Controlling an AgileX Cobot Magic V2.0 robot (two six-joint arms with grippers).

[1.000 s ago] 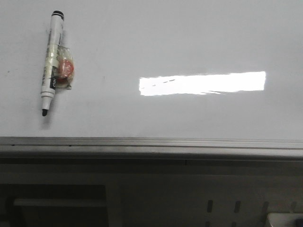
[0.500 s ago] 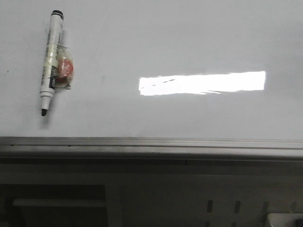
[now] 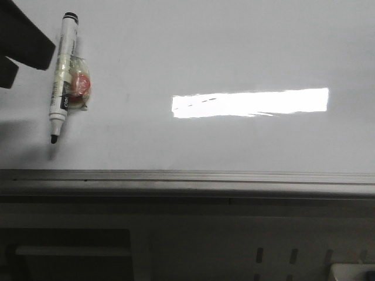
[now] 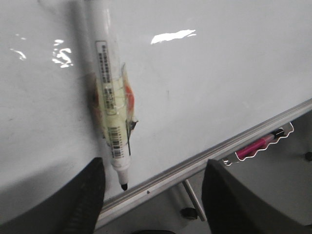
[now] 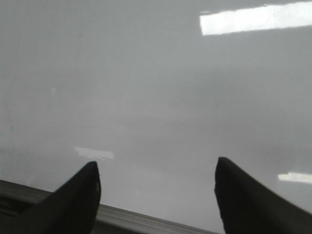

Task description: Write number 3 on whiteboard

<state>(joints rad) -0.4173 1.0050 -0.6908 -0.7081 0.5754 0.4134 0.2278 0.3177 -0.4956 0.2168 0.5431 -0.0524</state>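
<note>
**Marker not yet picked up, board still blank**

The whiteboard carries no number 3; I see only a bright glare patch with a few tiny dark specks on it, and I cannot tell what those specks are. So, as I judge it, the writing is not begun: grasping the marker, drawing the digit and putting the marker back are all left to do.

The marker pen lies flat on the board, uncapped, its black tip pointing toward the metal rail. Something orange and tape-like is wrapped around its middle; its nature is hard to make out. In the left wrist view the left end effector is open and holds nothing, and the marker's tip sits just ahead of it, close to one finger. In the front view only a dark corner of this arm shows, cut off by the picture edge.

The right end effector is also open and empty, above bare board, well apart from the marker.

A pink object below the rail is partly hidden.
</note>
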